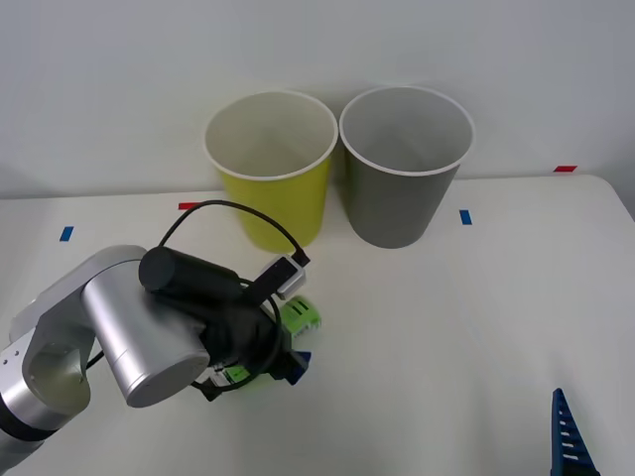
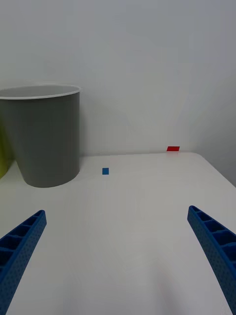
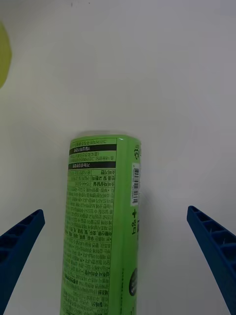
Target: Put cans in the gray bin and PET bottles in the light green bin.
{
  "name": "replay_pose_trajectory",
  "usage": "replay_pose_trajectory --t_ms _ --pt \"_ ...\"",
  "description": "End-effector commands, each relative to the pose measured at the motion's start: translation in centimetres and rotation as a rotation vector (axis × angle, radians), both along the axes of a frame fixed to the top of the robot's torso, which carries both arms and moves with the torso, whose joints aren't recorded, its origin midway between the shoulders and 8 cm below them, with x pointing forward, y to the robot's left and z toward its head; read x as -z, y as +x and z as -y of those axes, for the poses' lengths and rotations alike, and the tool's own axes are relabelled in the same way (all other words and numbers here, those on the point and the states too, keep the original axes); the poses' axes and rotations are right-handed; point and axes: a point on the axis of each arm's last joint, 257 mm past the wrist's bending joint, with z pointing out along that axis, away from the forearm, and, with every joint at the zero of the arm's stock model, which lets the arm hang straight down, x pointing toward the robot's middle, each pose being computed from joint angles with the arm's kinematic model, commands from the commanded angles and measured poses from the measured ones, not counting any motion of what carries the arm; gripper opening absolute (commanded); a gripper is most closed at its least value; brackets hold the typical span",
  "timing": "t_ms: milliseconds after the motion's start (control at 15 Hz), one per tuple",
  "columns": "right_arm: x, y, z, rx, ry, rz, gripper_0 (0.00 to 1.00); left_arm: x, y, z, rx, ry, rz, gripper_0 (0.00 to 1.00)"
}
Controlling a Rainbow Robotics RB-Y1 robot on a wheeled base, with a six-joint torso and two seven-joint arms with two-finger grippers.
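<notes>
A bright green can lies on its side on the white table, in front of the light green bin (image 1: 278,198). My left gripper (image 1: 268,365) hangs over it, open. In the left wrist view the can (image 3: 101,231) lies lengthwise between the spread blue fingers (image 3: 22,236), closer to one of them and touching neither. The gray bin (image 1: 402,198) stands upright beside the light green bin, to its right. My right gripper (image 1: 568,441) waits open near the table's front right, facing the gray bin (image 2: 46,138). Other cans are out of view.
Both bins stand close together against the back wall. Small blue tape marks (image 1: 464,216) and red tape marks (image 1: 564,169) lie on the table. The table's right edge (image 1: 625,203) runs near the red mark. A black cable (image 1: 233,208) loops above my left wrist.
</notes>
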Motion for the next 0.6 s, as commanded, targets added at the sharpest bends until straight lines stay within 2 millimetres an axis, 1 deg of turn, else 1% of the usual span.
replay_pose_trajectory --t_ms 67,267,467,600 --pt "0.0 0.0 0.0 0.0 0.0 0.0 1.0 0.4 0.7 0.7 0.021 0.04 -0.002 1.0" --pt "0.0 0.0 0.0 0.0 0.0 0.0 1.0 0.3 0.9 0.9 0.031 0.121 -0.015 1.0" --pt "0.0 0.0 0.0 0.0 0.0 0.0 1.0 1.9 2.1 1.2 0.015 0.14 -0.067 1.0" --pt "0.0 0.0 0.0 0.0 0.0 0.0 1.0 2.5 2.5 1.5 0.009 0.149 -0.084 1.0"
